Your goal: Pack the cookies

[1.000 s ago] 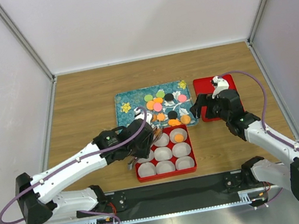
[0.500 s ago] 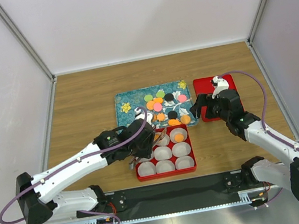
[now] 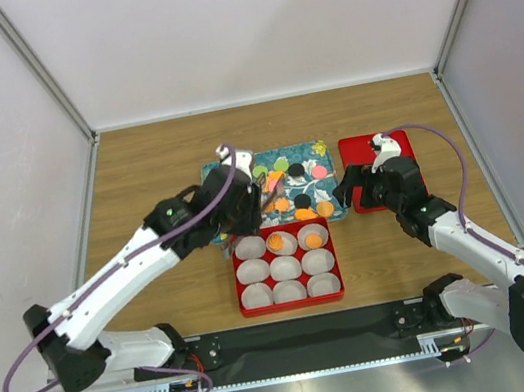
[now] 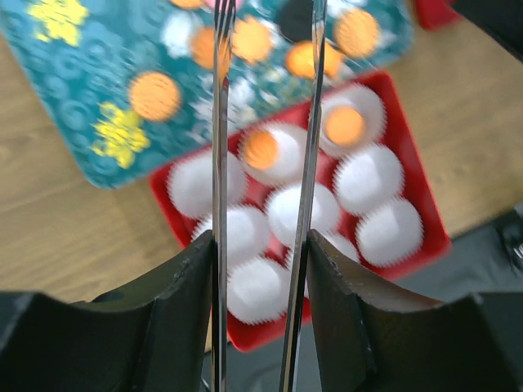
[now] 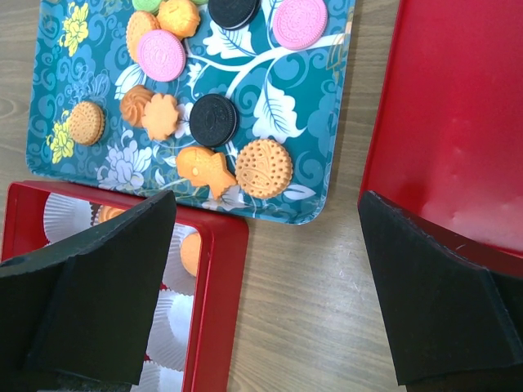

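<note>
Orange cookies [image 4: 261,149] sit in 2 paper cups [image 4: 372,110]; both arms' jaws stand apart, empty.

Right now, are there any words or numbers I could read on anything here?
None: no word, number or brand can be read in any view.
The black cookies have stamped patterns, too fine to read as letters.
The teal tray shows only flowers and leaves.
</note>
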Robot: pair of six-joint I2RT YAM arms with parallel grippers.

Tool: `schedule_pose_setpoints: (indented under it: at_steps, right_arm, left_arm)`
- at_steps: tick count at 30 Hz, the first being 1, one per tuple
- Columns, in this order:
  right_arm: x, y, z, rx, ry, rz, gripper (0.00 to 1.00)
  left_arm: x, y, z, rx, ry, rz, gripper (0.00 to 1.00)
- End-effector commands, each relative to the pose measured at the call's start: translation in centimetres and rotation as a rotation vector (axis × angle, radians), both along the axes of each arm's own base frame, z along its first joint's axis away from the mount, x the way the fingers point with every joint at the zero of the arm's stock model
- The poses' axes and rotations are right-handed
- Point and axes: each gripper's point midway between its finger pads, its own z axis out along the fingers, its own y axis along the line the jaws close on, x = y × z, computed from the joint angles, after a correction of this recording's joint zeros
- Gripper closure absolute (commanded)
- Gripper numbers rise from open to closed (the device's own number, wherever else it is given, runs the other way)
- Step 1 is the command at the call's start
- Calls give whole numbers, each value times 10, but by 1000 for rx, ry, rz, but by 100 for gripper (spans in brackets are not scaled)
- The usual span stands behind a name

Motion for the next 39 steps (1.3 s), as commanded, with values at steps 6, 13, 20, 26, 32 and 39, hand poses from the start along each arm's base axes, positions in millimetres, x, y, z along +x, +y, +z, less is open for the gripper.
schedule_pose_setpoints:
  at_steps: [6,13,20,26,32,39]
  right_arm:
    - [4,0,28,-1,-36,-3,0]
    - [-3,-4,25,-16,-20,-4,0]
    - [-4,-4,24,-14,-23,-1,0]
    - [-4,-4,23,-14,-24,1,0]
    - [-5,-3,23,-11,-24,7,1]
    - [-4,-2,24,-7,-26,12,0]
  left_arm:
    - [75,-11,-16,109,-24,15,49]
    - [102,-24,-52,227,12,31,47]
    - [112,-23,-67,288,12,48,44]
    - [112,-27,-74,297,25,28,44]
    - [114,-29,-81,315,37,27,46]
    - [116,-33,-89,336,41,23,47]
